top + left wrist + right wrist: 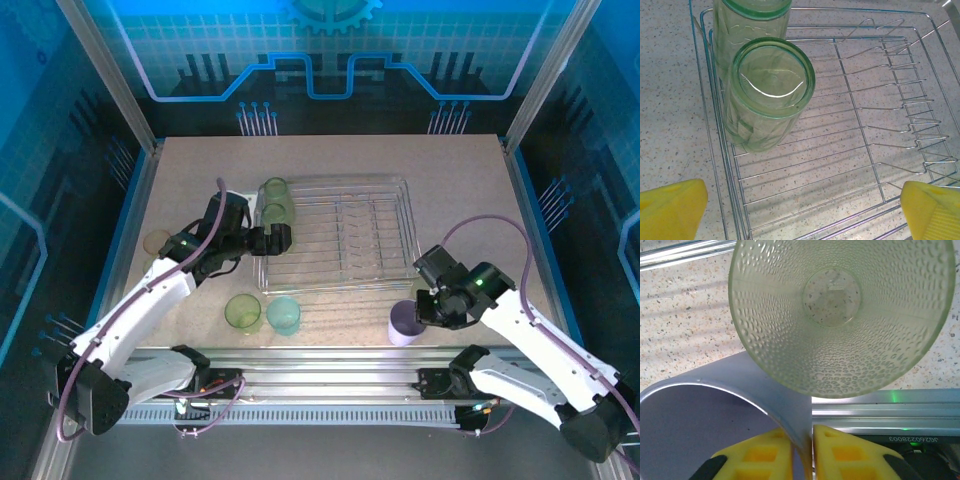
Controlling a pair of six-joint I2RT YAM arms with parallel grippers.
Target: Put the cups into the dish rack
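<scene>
Blue-lit panels close in a speckled beige desk (460,180), and the dish rack (340,235) lies at its middle. Two cups stand in the rack's far left corner, the far green cup (274,190) close behind the near green cup (277,214). Loose on the desk are a tan cup (157,243) by the left edge, and a yellow-green cup (243,312) with a teal cup (284,315) just beside it, both between the rack and the near edge.

The left gripper (278,240) hangs over the rack's left rim, and its arm lies across the desk between the tan cup and the rack. The left wrist view shows its yellow fingers (670,212) spread wide with nothing between them. Ahead of them sit the near green cup (769,95) and the far green cup (747,15).

The right gripper (425,312) sits at the lavender cup (405,327), near the near edge. From above, the wrist hides the fingertips. The right wrist view gives the grip plainly. The right gripper (802,435) is closing on the wall of the lavender cup (715,415), one finger (765,452) inside the rim and the other outside. A clear dimpled cup (840,315) stands right against it, mouth toward the camera.
</scene>
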